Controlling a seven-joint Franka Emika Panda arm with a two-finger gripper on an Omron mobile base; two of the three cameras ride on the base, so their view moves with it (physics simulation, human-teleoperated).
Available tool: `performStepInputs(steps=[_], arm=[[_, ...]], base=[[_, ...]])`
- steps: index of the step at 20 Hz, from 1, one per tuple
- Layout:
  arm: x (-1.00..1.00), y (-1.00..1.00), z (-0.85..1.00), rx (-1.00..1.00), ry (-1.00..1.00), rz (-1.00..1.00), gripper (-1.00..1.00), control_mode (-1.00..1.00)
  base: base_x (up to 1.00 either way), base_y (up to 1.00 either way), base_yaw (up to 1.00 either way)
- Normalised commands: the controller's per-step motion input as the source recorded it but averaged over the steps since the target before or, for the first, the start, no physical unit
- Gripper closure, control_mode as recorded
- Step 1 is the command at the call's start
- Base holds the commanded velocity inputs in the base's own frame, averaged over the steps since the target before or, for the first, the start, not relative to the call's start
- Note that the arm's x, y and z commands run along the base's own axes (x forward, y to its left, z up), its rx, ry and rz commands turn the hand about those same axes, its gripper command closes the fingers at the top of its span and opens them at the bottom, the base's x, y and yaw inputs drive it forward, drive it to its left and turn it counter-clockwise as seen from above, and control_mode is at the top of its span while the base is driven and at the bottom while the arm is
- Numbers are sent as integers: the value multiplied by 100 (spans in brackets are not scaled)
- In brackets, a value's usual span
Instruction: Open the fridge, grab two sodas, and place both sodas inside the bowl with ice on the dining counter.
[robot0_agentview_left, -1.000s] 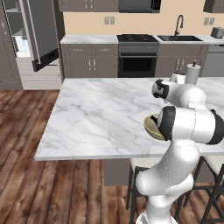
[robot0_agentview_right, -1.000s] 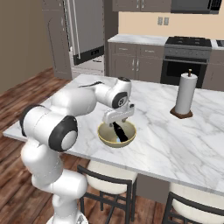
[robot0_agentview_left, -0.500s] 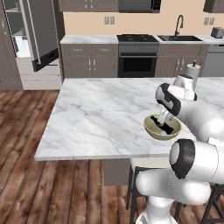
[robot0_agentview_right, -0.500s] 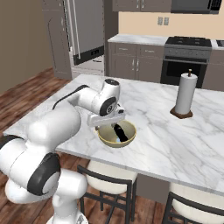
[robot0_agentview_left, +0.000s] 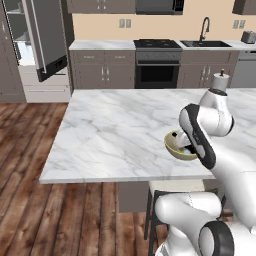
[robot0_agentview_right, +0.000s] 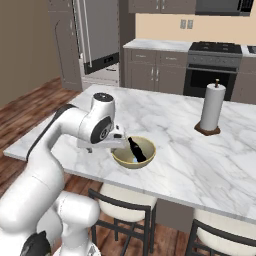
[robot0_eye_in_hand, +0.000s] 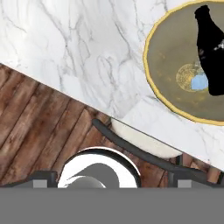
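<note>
One soda (robot0_agentview_right: 136, 150) lies in the bowl (robot0_agentview_right: 121, 160), leaning against the inner wall. Its long axis is tilted: base low near the bowl's middle, neck up and toward the arm's side in the right base view. In the hand view the same bottle (robot0_eye_in_hand: 212, 52) runs top to bottom of the picture, cap at the top, base at the bowl floor beside a pale bluish patch of ice (robot0_eye_in_hand: 199, 82). Label faint, not readable.

Bowl sits upright on the dining counter (robot0_agentview_right: 190, 160), near the edge closest to the base; yellow rim, duller inside. In the left base view the bowl (robot0_agentview_left: 175, 147) is partly covered by the arm. A stool (robot0_eye_in_hand: 144, 142) stands under that counter edge.

Gripper (robot0_agentview_right: 112, 142) is just beside the bowl's rim, on its left in the right base view, above the counter, apart from the bottle. Jaws stand wide, holding nothing.

Paper towel roll (robot0_agentview_right: 211, 107) upright on its stand, well apart from the bowl, farther along the counter.

Fridge (robot0_agentview_left: 35, 45) on the far wall with its door swung open, white shelves showing. Stove (robot0_agentview_left: 157, 62) and sink (robot0_agentview_left: 205, 42) on the wall counter behind.
</note>
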Motion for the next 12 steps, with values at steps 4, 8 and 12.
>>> performStepInputs(steps=[4,8,12], arm=[[-63,46,16,1,0,-28,-100,-100],[-68,36,1,0,0,-26,-100,-100],[-70,32,0,0,-4,-26,-100,-100]], base=[[0,0,0],[0,0,0],[0,0,0]])
